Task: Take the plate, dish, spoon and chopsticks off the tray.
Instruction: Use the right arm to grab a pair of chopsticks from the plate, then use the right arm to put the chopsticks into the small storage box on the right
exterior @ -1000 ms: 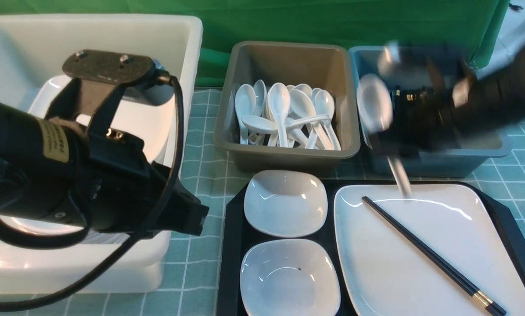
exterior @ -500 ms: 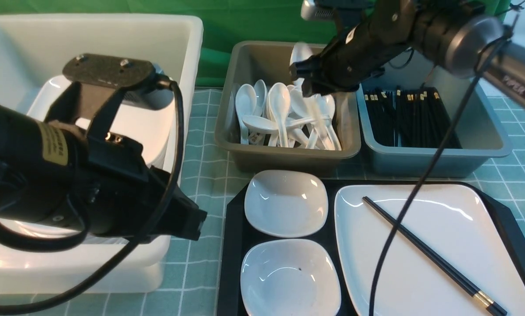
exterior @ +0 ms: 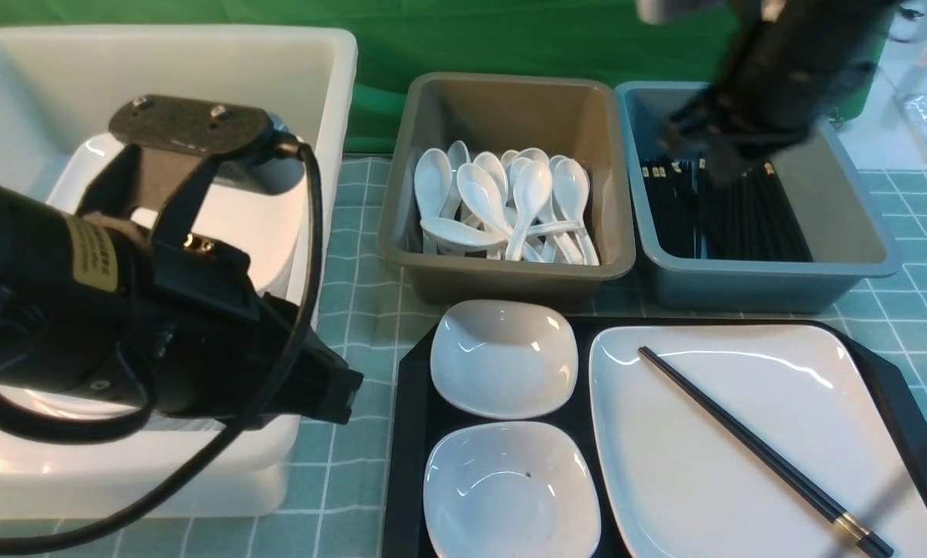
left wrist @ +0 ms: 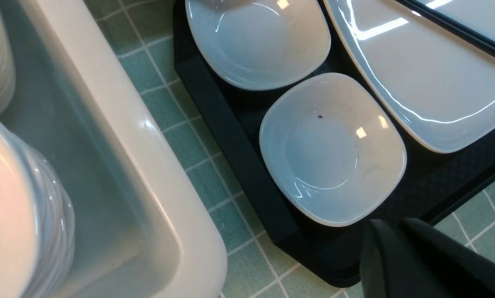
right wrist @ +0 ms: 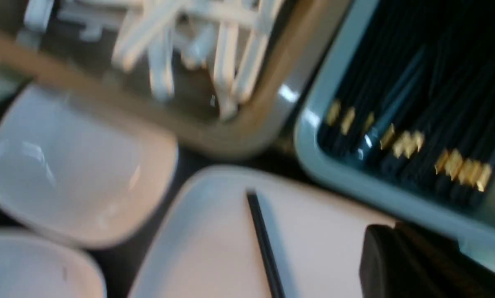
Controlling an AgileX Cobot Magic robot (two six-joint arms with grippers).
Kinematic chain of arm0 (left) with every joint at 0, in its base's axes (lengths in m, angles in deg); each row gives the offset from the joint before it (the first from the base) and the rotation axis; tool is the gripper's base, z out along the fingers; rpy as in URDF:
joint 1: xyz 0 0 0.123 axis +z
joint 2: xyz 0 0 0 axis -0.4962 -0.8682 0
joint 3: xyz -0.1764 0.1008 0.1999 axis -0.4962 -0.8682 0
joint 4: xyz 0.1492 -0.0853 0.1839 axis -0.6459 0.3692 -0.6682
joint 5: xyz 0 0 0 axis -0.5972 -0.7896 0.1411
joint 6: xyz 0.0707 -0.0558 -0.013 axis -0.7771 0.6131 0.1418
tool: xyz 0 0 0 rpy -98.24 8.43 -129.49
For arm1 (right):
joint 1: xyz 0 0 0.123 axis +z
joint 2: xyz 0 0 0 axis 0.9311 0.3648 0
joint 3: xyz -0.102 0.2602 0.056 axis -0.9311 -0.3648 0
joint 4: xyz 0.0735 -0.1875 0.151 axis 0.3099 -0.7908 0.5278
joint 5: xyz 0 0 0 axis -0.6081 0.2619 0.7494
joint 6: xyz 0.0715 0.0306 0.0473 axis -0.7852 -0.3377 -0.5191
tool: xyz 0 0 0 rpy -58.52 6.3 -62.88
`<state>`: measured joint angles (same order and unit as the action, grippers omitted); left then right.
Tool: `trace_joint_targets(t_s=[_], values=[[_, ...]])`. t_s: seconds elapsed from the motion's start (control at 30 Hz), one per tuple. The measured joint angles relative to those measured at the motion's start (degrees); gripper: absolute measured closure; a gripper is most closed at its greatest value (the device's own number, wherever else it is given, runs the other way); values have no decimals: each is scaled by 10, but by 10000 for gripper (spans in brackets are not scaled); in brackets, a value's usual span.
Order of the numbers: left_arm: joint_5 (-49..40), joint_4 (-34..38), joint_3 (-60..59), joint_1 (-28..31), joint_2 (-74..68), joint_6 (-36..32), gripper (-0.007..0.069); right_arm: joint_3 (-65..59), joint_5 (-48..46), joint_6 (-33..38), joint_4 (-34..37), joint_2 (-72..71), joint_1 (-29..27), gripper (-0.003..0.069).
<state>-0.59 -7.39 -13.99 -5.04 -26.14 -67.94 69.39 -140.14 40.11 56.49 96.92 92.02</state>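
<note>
The black tray [exterior: 411,434] holds a large white plate [exterior: 688,480] with black chopsticks [exterior: 750,440] lying slantwise across it. Two small white dishes [exterior: 504,358] [exterior: 511,490] sit on the tray's left half. A white spoon [exterior: 527,203] lies on top of the heap in the brown tub [exterior: 510,287]. My left gripper [left wrist: 392,227] is shut and empty, hovering just off the tray's near-left corner beside the nearer dish [left wrist: 332,149]. My right gripper [right wrist: 386,232], blurred by motion, is closing and empty above the blue-grey tub [exterior: 766,291].
A deep white tub [exterior: 339,116] at the left holds stacked white plates [left wrist: 20,215]; my left arm hangs over it. The blue-grey tub holds several black chopsticks [exterior: 742,225]. A green tiled cloth [exterior: 355,310] covers the table, with a green curtain behind.
My right arm carried a white spoon left to the brown tub, let it go there, swung back right over the blue-grey tub and began to close. The left arm stayed put.
</note>
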Motion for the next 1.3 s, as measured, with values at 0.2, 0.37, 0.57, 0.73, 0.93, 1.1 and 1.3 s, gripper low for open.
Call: trace_joint_targets(t_s=[0.2, 0.37, 0.57, 0.73, 0.93, 1.1, 1.3], values=[[0, 10, -1, 0, 0, 0, 616, -283, 121, 6, -1, -114, 0, 437], [0, 10, -1, 0, 0, 0, 616, -415, 229, -7, -3, -85, -4, 109], [0, 10, -1, 0, 0, 0, 616, -430, 273, -53, -5, -29, -29, 111], [0, 14, -1, 0, 0, 0, 616, -429, 273, -62, -3, 3, -42, 319], [0, 17, -1, 0, 0, 0, 616, -430, 258, -62, 4, -16, -43, 515], [0, 17, -1, 0, 0, 2, 616, -415, 227, -61, 27, -98, -43, 515], [2, 17, -1, 0, 0, 2, 616, -306, 226, -47, 45, -156, -55, 515]])
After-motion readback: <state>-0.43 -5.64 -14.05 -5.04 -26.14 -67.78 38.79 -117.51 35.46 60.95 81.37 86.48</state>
